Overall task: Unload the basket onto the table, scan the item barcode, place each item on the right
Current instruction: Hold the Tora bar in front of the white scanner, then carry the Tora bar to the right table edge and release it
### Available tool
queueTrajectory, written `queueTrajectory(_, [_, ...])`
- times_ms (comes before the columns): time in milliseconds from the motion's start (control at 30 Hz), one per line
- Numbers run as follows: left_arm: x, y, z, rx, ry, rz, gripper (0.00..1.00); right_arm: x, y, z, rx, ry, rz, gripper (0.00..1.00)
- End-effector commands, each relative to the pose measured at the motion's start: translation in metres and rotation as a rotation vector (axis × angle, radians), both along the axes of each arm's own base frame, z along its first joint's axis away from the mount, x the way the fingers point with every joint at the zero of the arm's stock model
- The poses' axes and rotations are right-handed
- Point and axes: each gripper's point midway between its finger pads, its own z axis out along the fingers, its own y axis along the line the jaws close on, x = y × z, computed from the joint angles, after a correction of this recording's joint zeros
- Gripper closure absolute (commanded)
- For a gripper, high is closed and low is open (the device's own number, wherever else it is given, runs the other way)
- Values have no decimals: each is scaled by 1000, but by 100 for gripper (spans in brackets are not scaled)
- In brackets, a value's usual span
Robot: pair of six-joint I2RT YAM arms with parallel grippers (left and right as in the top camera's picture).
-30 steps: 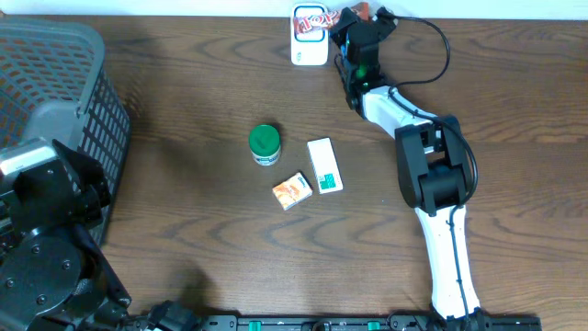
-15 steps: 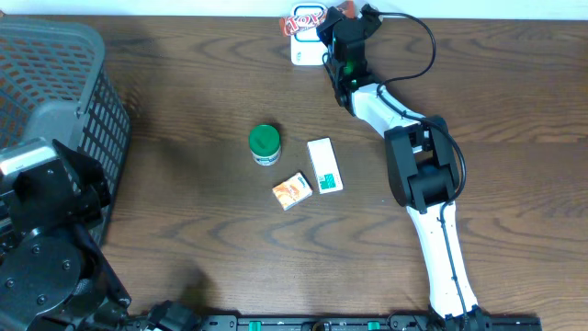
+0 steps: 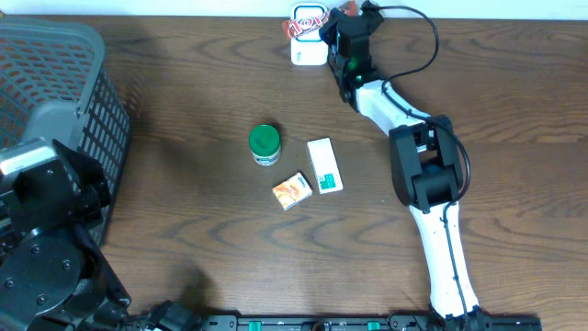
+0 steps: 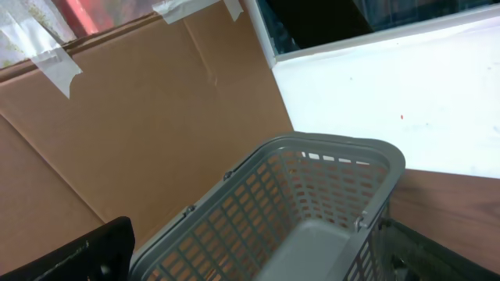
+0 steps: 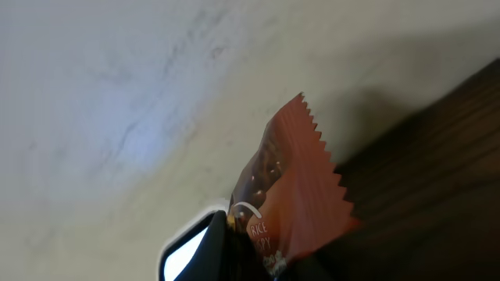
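Note:
The item is a red snack packet (image 3: 308, 18) with white lettering, held at the far edge of the table just above a white scanner (image 3: 309, 51). My right gripper (image 3: 338, 35) is shut on the packet. In the right wrist view the packet (image 5: 301, 187) sticks up from between my dark fingers (image 5: 234, 254), its serrated end up, with the scanner's bright window (image 5: 186, 257) beside it. No barcode shows in any view. My left gripper (image 4: 258, 269) stands open with nothing in it, facing the grey basket (image 4: 328, 195).
A green-lidded jar (image 3: 265, 142), a white and green box (image 3: 323, 165) and a small orange box (image 3: 291, 190) lie mid-table. The grey basket (image 3: 55, 55) fills the left side, with the left arm (image 3: 41, 221) beside it. A black cable (image 3: 432, 41) loops by the right wrist.
The right gripper shifted slightly left along the far edge, and the packet turned slightly, still held just above the scanner. The left arm stayed still.

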Motion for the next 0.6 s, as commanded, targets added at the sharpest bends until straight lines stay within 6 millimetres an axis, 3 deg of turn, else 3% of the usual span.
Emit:
queueTrajectory(0, [-2, 2, 0, -9, -11, 13, 2, -4, -2, 58, -127, -54, 73, 99])
queueTrajectory(100, [-2, 2, 0, -9, -11, 13, 2, -25, -6, 92, -150, 28, 96, 99])
queueTrajectory(233, [-2, 2, 0, -9, -11, 13, 2, -71, -25, 137, -248, 158, 100, 99])
queueTrajectory(433, [-2, 2, 0, -9, -11, 13, 2, -157, -124, 163, -388, 453, -86, 99])
queueTrajectory(567, [-2, 2, 0, -9, -11, 13, 2, -207, -205, 160, -450, 652, -188, 99])
